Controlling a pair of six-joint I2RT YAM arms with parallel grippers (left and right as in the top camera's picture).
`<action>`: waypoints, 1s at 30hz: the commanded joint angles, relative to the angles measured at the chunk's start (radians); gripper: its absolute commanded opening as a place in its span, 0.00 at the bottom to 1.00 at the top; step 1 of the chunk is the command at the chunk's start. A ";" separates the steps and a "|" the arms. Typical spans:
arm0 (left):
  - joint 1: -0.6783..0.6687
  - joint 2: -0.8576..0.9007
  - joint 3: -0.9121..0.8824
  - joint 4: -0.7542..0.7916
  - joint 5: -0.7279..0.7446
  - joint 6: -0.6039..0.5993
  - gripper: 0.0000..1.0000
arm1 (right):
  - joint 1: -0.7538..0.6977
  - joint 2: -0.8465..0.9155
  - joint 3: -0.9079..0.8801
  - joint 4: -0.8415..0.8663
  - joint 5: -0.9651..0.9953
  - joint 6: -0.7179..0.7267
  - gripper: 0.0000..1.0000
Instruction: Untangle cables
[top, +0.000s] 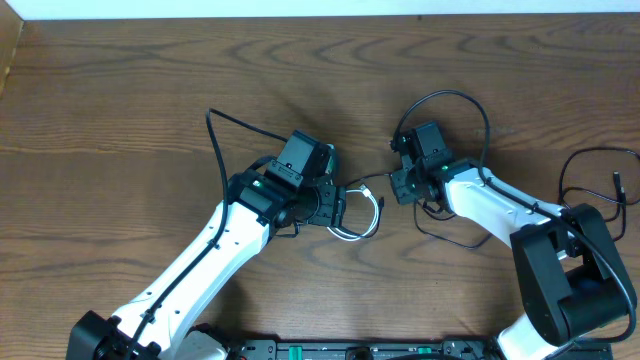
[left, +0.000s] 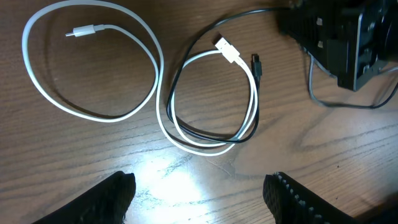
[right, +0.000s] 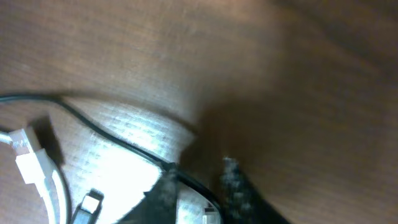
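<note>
**Worktop**: brown wood grain. The far edge runs along the top of the overhead view and the left edge cuts the upper left corner. A wide stretch of wood lies between the claws and the far edge.

**White cord**: at mid-worktop, lying flat in two loops. The larger loop lies alone to one side. The smaller one is laid together with the black cord.

**Black cord**: follows the smaller white loop, then leads off toward the right claw. Its small plug lies just beside the white plug, outside that loop's upper side.

**Left claw**: jaws well apart, holding nothing, above the wood near the shared loop. Its fingers are cut off by the lower frame edge. From overhead it covers part of the cords.

**Right claw**: jaws drawn close, with the black cord running between them. The wrist view is blurred, so whether they press on the cord cannot be told.

**Arm wiring**: thicker black wire arching over the right arm.
</note>
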 joint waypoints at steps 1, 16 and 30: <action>0.003 0.011 0.000 -0.003 -0.014 -0.005 0.71 | 0.002 0.014 0.007 -0.017 -0.062 -0.005 0.05; 0.003 0.011 0.000 -0.003 -0.014 -0.005 0.71 | -0.002 -0.159 0.044 -0.011 -0.157 -0.005 0.01; 0.003 0.011 0.000 -0.003 -0.014 -0.005 0.71 | -0.040 -0.691 0.097 0.144 -0.155 0.138 0.01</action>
